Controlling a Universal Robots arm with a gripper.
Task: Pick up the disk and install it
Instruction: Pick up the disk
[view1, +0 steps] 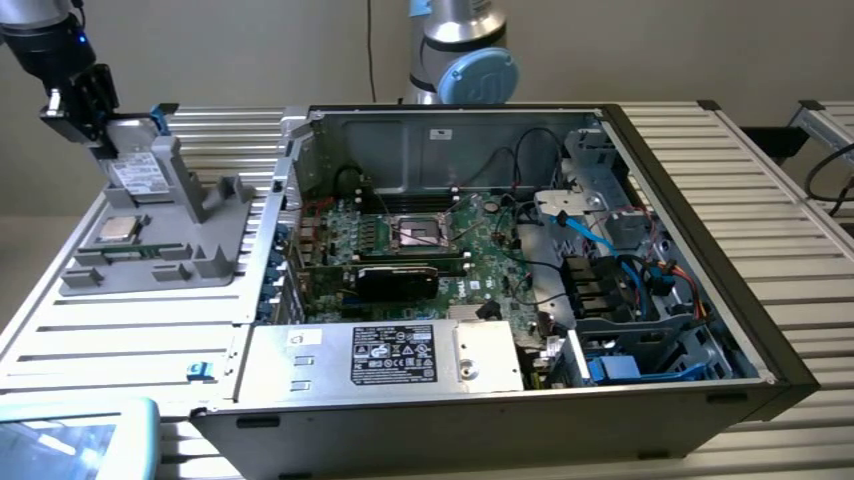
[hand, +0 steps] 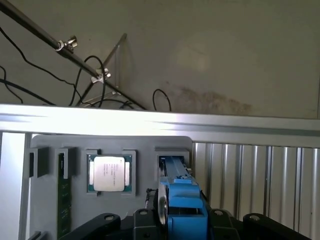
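Observation:
The disk (view1: 135, 176), silver-grey with a white label and a blue carrier, leans in a slot of the grey holder block (view1: 214, 262) on the exterior view's left. My gripper (view1: 96, 140) reaches down onto the disk's upper end. In the wrist view the disk (hand: 181, 197) is seen edge-on, running from between the black jaws into its slot in the holder block (hand: 145, 146). My gripper (hand: 182, 222) is shut on it. The open computer case (view1: 667, 130) lies on the table, with a blue-edged drive bay (view1: 638, 345) at its near right corner.
A square processor chip (view1: 118, 228) (hand: 109, 173) and a green memory stick (hand: 63, 200) sit in other slots of the holder. Inside the case are the motherboard (view1: 427, 240), cables (view1: 587, 235) and a silver power supply box (view1: 400, 355). The arm's base (view1: 461, 60) stands behind the case.

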